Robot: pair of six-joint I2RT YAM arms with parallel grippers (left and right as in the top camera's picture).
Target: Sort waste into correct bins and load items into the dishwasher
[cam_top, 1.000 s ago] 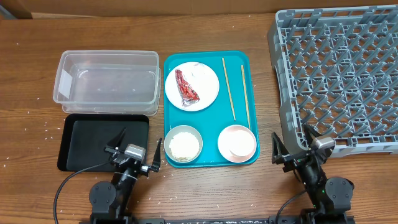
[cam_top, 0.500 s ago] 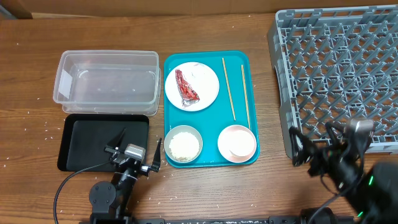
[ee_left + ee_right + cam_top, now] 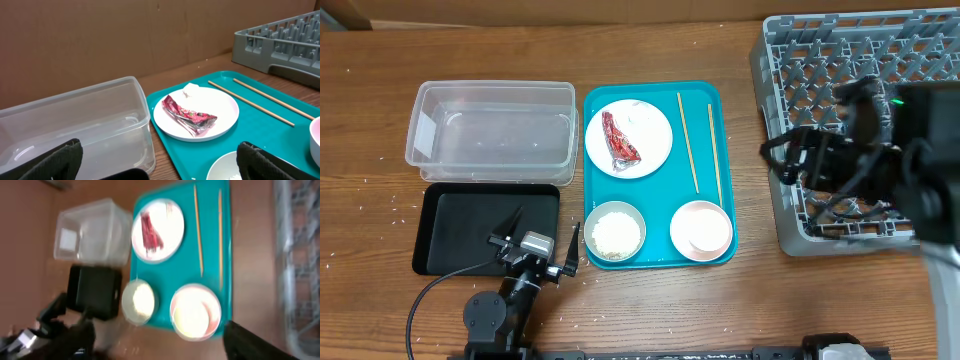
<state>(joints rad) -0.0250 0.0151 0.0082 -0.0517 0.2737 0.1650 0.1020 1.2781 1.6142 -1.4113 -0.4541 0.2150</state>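
A white plate (image 3: 628,138) on the teal tray (image 3: 655,95) holds the red wrapper (image 3: 620,140) and a white tissue wad (image 3: 192,91). Two chopsticks (image 3: 688,140) lie beside it. A bowl of rice (image 3: 614,232) and a pale-pink bowl (image 3: 701,230) sit at the tray's front. The clear tub (image 3: 490,135) and black tray (image 3: 450,235) are on the left and the grey rack (image 3: 880,90) on the right. My left gripper (image 3: 538,243) is open and empty, low by the black tray. My right gripper (image 3: 160,340) is open and empty, raised at the rack's left edge. No cup shows.
Loose rice grains (image 3: 380,195) are scattered on the wooden table right of the black tray. A brown cardboard wall (image 3: 125,35) stands behind the table. The right wrist view is blurred.
My right arm has risen from the table's front edge and swung back over the rack's left side. The left arm and all objects have not moved.
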